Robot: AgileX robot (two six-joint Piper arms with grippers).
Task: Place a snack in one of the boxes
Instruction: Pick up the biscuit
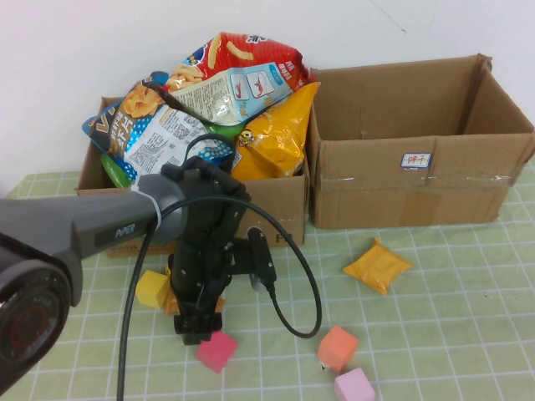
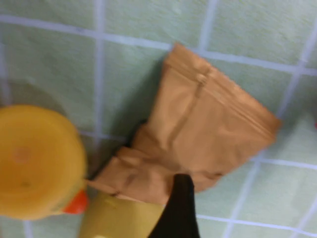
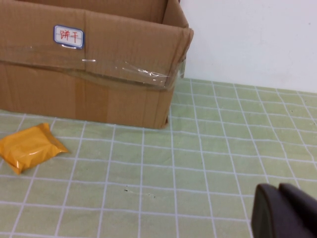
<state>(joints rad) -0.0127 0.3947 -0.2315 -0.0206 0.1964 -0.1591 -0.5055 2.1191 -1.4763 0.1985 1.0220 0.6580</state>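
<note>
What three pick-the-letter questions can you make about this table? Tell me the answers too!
1. Where is the yellow packet?
A. In a box
B. On the table in front of the plain box
C. On top of the chip bags

2. How many cardboard boxes are there?
A. One
B. Three
C. Two

3. How is the left end effector?
A. Open above a brown packet
B. Shut on a pink cube
C. Inside a box

Answers:
1 B: the yellow packet lies flat on the table before the plain box.
2 C: only the plain box and the chip box stand there.
3 A: the left end effector points down, open, over the brown packet. The right end effector is shut, raised near the plain box's corner.
</note>
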